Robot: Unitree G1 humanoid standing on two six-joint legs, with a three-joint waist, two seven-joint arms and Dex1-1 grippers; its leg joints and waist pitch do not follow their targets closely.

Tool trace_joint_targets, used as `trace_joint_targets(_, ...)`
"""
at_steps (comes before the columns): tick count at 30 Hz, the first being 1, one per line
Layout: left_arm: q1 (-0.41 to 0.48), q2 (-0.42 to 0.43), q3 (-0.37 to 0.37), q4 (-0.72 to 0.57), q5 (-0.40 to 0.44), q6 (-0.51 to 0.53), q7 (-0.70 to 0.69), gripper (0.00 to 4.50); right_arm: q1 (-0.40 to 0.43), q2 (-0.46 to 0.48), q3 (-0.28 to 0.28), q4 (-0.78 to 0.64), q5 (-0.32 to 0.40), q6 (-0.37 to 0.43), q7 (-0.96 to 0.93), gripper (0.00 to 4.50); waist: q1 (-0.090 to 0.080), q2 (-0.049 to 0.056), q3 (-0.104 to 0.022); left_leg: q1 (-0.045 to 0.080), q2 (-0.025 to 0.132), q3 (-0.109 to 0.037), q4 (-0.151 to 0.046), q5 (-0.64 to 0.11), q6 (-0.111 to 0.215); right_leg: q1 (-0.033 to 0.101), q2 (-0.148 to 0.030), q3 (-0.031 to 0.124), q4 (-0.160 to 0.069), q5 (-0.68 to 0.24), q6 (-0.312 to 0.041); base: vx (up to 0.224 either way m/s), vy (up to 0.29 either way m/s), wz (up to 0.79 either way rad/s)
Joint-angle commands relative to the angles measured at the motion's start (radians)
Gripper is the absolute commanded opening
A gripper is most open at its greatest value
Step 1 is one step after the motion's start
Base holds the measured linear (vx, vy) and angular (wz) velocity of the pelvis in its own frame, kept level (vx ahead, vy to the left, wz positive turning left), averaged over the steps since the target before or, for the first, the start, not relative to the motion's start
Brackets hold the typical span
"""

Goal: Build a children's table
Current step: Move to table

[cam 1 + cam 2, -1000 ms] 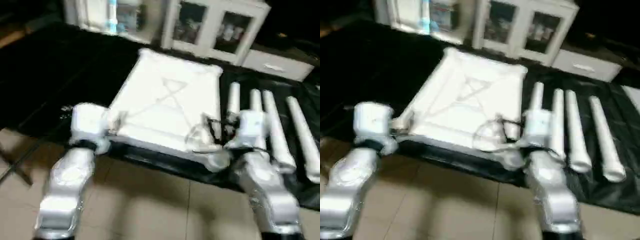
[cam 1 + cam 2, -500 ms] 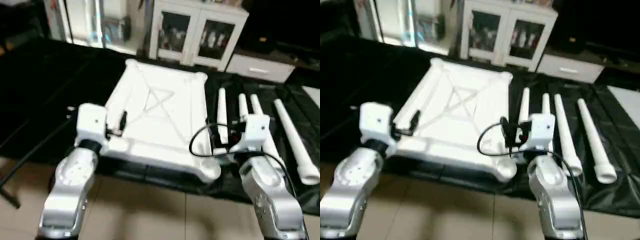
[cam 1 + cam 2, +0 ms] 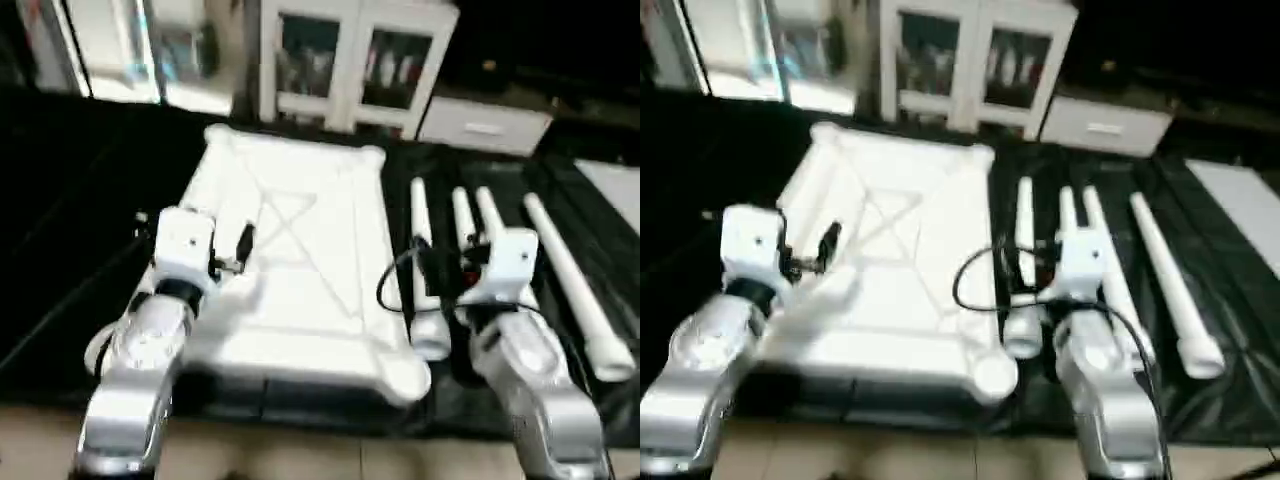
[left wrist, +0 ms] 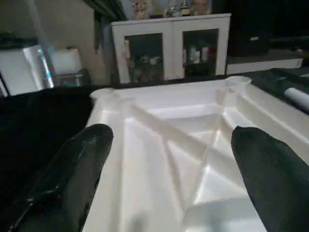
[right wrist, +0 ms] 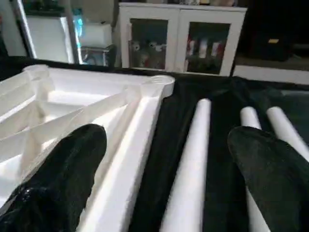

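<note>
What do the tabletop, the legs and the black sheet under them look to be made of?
Tabletop: probably moulded white plastic, smooth with a slight sheen, given its ribbed X-braced underside. Legs: seemingly the same white plastic, smooth tapered tubes. Black sheet: looks like thin plastic film or cloth; its wrinkles catch the light, so I cannot tell which.

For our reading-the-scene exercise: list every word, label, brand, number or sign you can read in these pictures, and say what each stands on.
No text can be read.
Tabletop and legs: plain white, no markings seen.
Items behind the cabinet glass doors: any labels too small and blurred to read.
</note>
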Motion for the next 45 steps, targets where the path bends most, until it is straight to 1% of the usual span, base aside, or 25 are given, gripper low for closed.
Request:
trace_joint_targets(1, 0.001, -0.017, -0.027, -0.008, 0.004, 0.003, 0.000, 4.45, -0.009, -0.033, -0.028, 0.000, 0.007, 0.012, 0.032, 4.50, 0.019, -0.009, -0.037, -0.016, 0.030, 0.009, -0.054, 0.008, 0.269, 0.028, -0.112, 0.092, -0.124, 0.220, -0.011, 0.041, -0.093, 0.03)
trace_joint_targets(2, 0.003, -0.018, -0.025, -0.009, 0.002, 0.002, 0.002, 4.45, -0.012, -0.044, -0.022, 0.001, 0.013, 0.019, 0.056, 4.50, 0.035, -0.028, -0.051, -0.045, 0.016, 0.012, -0.034, 0.038, 0.210, 0.074, -0.129, 0.112, -0.129, 0.273, -0.006, 0.041, -0.093, 0.03)
trace_joint_targets(3, 0.003, -0.018, -0.025, -0.009, 0.002, 0.002, 0.002, 4.45, -0.012, -0.044, -0.022, 0.001, 0.013, 0.019, 0.056, 4.50, 0.045, -0.027, -0.060, -0.048, 0.036, 0.000, -0.061, 0.129, 0.103, 0.090, -0.121, 0.095, -0.093, 0.453, 0.008, 0.031, -0.094, -0.02)
trace_joint_targets(4, 0.005, -0.014, -0.024, -0.012, 0.003, 0.013, 0.001, 4.45, -0.015, -0.055, -0.014, 0.001, 0.019, 0.029, 0.079, 4.50, 0.035, -0.017, -0.059, -0.025, 0.045, -0.001, -0.079, 0.190, 0.047, 0.069, -0.077, 0.067, -0.076, 0.604, 0.003, 0.027, -0.073, -0.04)
trace_joint_targets(5, 0.006, -0.012, -0.023, -0.012, 0.001, 0.016, -0.001, 4.45, -0.017, -0.062, -0.008, -0.001, 0.023, 0.037, 0.093, 4.50, 0.031, -0.014, -0.059, -0.018, 0.048, -0.002, -0.082, 0.209, 0.031, 0.067, -0.065, 0.057, -0.073, 0.639, -0.006, 0.027, -0.073, -0.04)
trace_joint_targets(6, 0.006, -0.001, -0.021, -0.009, 0.003, 0.023, -0.008, 4.45, -0.019, -0.078, 0.004, -0.011, 0.040, 0.054, 0.128, 4.50, 0.030, -0.009, -0.058, -0.012, 0.050, -0.002, -0.085, 0.195, 0.018, 0.066, -0.060, 0.052, -0.077, 0.628, -0.014, 0.000, 0.000, 0.00)
trace_joint_targets(7, 0.004, 0.018, -0.017, 0.000, 0.000, 0.025, -0.028, 4.45, -0.022, -0.097, 0.012, -0.026, 0.074, 0.076, 0.178, 4.50, 0.027, 0.001, -0.046, 0.002, 0.068, -0.006, -0.103, 0.051, -0.019, 0.057, -0.056, 0.045, -0.098, 0.413, -0.055, 0.000, 0.000, 0.00)
trace_joint_targets(9, -0.003, 0.054, -0.022, 0.021, -0.002, 0.024, -0.071, 4.45, -0.028, -0.121, 0.015, -0.042, 0.111, 0.094, 0.230, 4.50, 0.028, 0.007, -0.040, 0.011, 0.083, -0.009, -0.116, -0.073, -0.032, 0.053, -0.062, 0.045, -0.111, 0.195, -0.107, 0.000, 0.000, 0.00)
trace_joint_targets(10, -0.006, 0.065, -0.025, 0.026, -0.001, 0.025, -0.082, 4.45, -0.029, -0.127, 0.017, -0.045, 0.117, 0.097, 0.241, 4.50, 0.028, 0.008, -0.038, 0.012, 0.085, -0.007, -0.118, -0.091, -0.032, 0.048, -0.062, 0.046, -0.113, 0.156, -0.118, -0.054, 0.035, -0.01)
trace_joint_targets(11, -0.011, 0.081, -0.030, 0.035, -0.004, 0.025, -0.107, 4.45, -0.032, -0.139, 0.019, -0.049, 0.124, 0.103, 0.257, 4.50, 0.030, 0.012, -0.034, 0.012, 0.092, -0.004, -0.130, -0.149, -0.040, 0.044, -0.064, 0.046, -0.121, 0.040, -0.134, -0.054, 0.035, -0.01)
trace_joint_targets(13, -0.030, 0.129, -0.051, 0.051, -0.032, 0.010, -0.199, 4.45, -0.036, -0.174, 0.022, -0.055, 0.139, 0.104, 0.313, 4.50, 0.038, 0.017, -0.030, 0.022, 0.096, 0.007, -0.134, -0.216, -0.053, 0.028, -0.065, 0.049, -0.131, -0.049, -0.138, -0.063, 0.038, 0.00)
trace_joint_targets(16, -0.047, 0.195, -0.088, 0.045, -0.085, -0.004, -0.343, 4.45, -0.037, -0.195, 0.011, -0.046, 0.149, 0.104, 0.349, 4.50, 0.043, 0.011, -0.025, 0.021, 0.094, 0.015, -0.142, -0.297, -0.076, 0.016, -0.070, 0.056, -0.142, -0.172, -0.122, -0.040, 0.022, 0.02)
trace_joint_targets(22, -0.074, 0.299, -0.170, 0.030, -0.181, 0.009, -0.607, 4.45, -0.037, -0.228, 0.015, -0.034, 0.156, 0.117, 0.387, 4.50, 0.051, 0.009, -0.028, 0.015, 0.092, 0.025, -0.144, -0.277, -0.086, 0.009, -0.074, 0.061, -0.141, -0.180, -0.110, 0.000, 0.000, 0.00)
trace_joint_targets(26, -0.099, 0.346, -0.223, 0.052, -0.196, 0.019, -0.729, 4.45, -0.021, -0.259, 0.031, -0.064, 0.182, 0.138, 0.441, 4.50, 0.053, 0.011, -0.032, 0.012, 0.093, 0.031, -0.141, -0.216, -0.074, 0.014, -0.071, 0.060, -0.135, -0.098, -0.122, 0.000, 0.000, 0.00)
trace_joint_targets(27, -0.125, 0.383, -0.270, 0.091, -0.175, -0.012, -0.810, 4.45, 0.001, -0.298, 0.051, -0.090, 0.191, 0.147, 0.494, 4.50, 0.053, 0.017, -0.033, 0.011, 0.093, 0.031, -0.139, -0.192, -0.071, 0.017, -0.071, 0.060, -0.131, -0.068, -0.129, 0.000, 0.000, 0.00)
trace_joint_targets(29, -0.144, 0.391, -0.291, 0.124, -0.156, -0.030, -0.834, 4.45, 0.020, -0.328, 0.060, -0.110, 0.202, 0.155, 0.533, 4.50, 0.056, 0.012, -0.035, 0.010, 0.094, 0.035, -0.136, -0.162, -0.063, 0.020, -0.069, 0.061, -0.128, -0.031, -0.125, 0.000, 0.000, 0.00)
trace_joint_targets(30, -0.161, 0.395, -0.306, 0.152, -0.144, -0.038, -0.851, 4.45, 0.037, -0.356, 0.068, -0.125, 0.207, 0.162, 0.565, 4.50, 0.059, 0.016, -0.035, 0.010, 0.093, 0.035, -0.135, -0.148, -0.055, 0.022, -0.068, 0.060, -0.131, -0.019, -0.123, 0.000, 0.000, 0.00)
trace_joint_targets(32, -0.194, 0.397, -0.330, 0.206, -0.120, -0.050, -0.867, 4.45, 0.067, -0.402, 0.078, -0.152, 0.225, 0.178, 0.618, 4.50, 0.059, 0.014, -0.035, 0.009, 0.096, 0.036, -0.136, -0.136, -0.051, 0.025, -0.069, 0.060, -0.127, 0.010, -0.133, 0.000, 0.000, 0.00)
trace_joint_targets(33, -0.196, 0.397, -0.331, 0.209, -0.119, -0.051, -0.868, 4.45, 0.069, -0.405, 0.078, -0.154, 0.226, 0.179, 0.621, 4.50, 0.062, 0.014, -0.036, 0.013, 0.097, 0.037, -0.133, -0.139, -0.048, 0.023, -0.070, 0.059, -0.127, 0.012, -0.139, 0.000, 0.000, 0.00)
trace_joint_targets(34, -0.220, 0.396, -0.345, 0.249, -0.105, -0.057, -0.877, 4.28, 0.081, -0.423, 0.078, -0.170, 0.240, 0.193, 0.641, 4.50, 0.061, 0.023, -0.036, 0.012, 0.098, 0.036, -0.133, -0.141, -0.050, 0.023, -0.073, 0.060, -0.124, 0.018, -0.151, 0.000, 0.000, 0.00)
trace_joint_targets(36, -0.245, 0.397, -0.359, 0.292, -0.090, -0.069, -0.890, 4.09, 0.091, -0.438, 0.076, -0.187, 0.254, 0.203, 0.659, 4.50, 0.061, 0.015, -0.034, 0.013, 0.098, 0.037, -0.135, -0.154, -0.048, 0.024, -0.072, 0.060, -0.130, -0.008, -0.151, 0.000, 0.000, 0.00)
trace_joint_targets(37, -0.287, 0.394, -0.376, 0.366, -0.069, -0.077, -0.898, 3.97, 0.100, -0.455, 0.071, -0.210, 0.276, 0.227, 0.675, 4.50, 0.060, 0.023, -0.034, 0.015, 0.099, 0.036, -0.135, -0.169, -0.053, 0.022, -0.074, 0.061, -0.130, -0.026, -0.157, 0.000, 0.000, 0.00)
trace_joint_targets(38, -0.287, 0.394, -0.376, 0.366, -0.069, -0.077, -0.898, 3.97, 0.100, -0.455, 0.071, -0.210, 0.276, 0.227, 0.675, 4.50, 0.060, 0.018, -0.031, 0.014, 0.098, 0.038, -0.137, -0.178, -0.051, 0.022, -0.072, 0.061, -0.137, -0.049, -0.151, 0.000, 0.000, 0.00)
trace_joint_targets(41, -0.317, 0.387, -0.381, 0.421, -0.063, -0.084, -0.903, 3.59, 0.103, -0.465, 0.069, -0.225, 0.294, 0.243, 0.685, 4.50, 0.061, 0.018, -0.032, 0.016, 0.102, 0.036, -0.137, -0.185, -0.057, 0.021, -0.077, 0.061, -0.135, -0.066, -0.160, 0.000, 0.000, 0.00)
trace_joint_targets(45, -0.386, 0.357, -0.389, 0.565, -0.055, -0.128, -0.952, 3.18, 0.123, -0.496, 0.071, -0.259, 0.329, 0.271, 0.721, 4.50, 0.063, 0.018, -0.035, 0.018, 0.102, 0.038, -0.134, -0.167, -0.053, 0.022, -0.078, 0.062, -0.134, -0.032, -0.166, 0.000, 0.000, 0.00)
